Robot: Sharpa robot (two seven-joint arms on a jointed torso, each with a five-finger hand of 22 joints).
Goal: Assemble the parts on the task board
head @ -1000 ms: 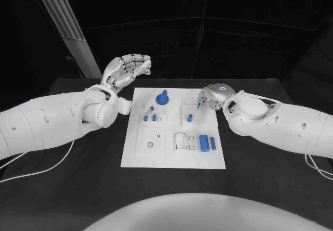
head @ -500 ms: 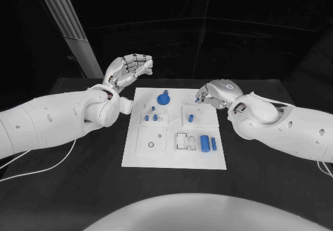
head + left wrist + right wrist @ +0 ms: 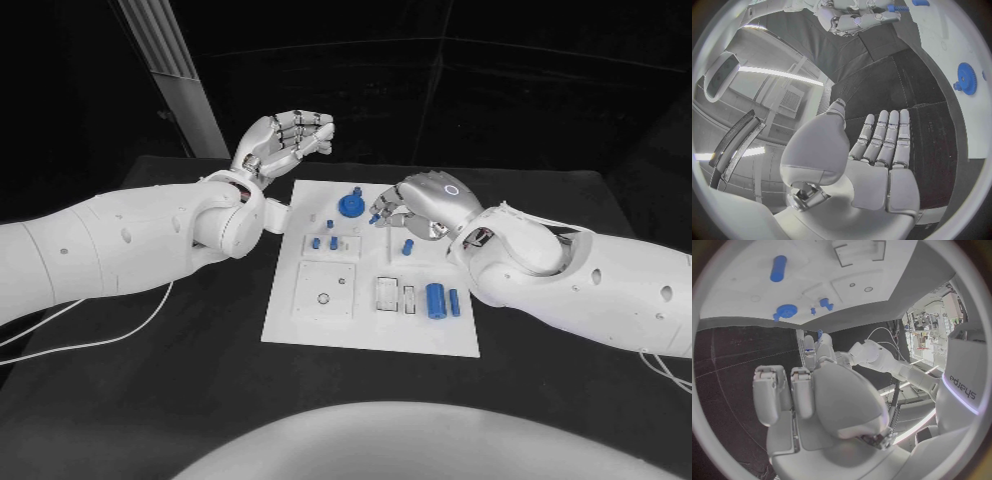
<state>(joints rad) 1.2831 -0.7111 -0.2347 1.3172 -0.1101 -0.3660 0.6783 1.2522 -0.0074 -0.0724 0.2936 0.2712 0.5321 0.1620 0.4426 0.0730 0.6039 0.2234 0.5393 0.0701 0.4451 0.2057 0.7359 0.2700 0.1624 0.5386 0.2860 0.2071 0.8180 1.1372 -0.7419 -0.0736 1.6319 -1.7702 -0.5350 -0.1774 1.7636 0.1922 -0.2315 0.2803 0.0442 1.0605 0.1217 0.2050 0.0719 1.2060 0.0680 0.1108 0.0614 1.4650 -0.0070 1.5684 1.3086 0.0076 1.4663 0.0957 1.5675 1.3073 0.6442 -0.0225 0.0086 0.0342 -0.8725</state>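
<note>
Parts: a blue cylinder (image 3: 434,297) lies lengthwise along the task board (image 3: 368,335). Right hand (image 3: 418,203) pinches a small blue peg (image 3: 820,334); left hand (image 3: 289,137) hovers with fingers loosely curled, holding nothing.

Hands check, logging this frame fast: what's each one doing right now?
Left hand: raised beyond the board, fingers curled, holding nothing.
Right hand: over the task board, pinching a small blue part.

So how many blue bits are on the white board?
7: a gear at the far end, three small pegs left of middle, one peg by the right hand, two cylinders near the right edge. The hand may hide more.
</note>
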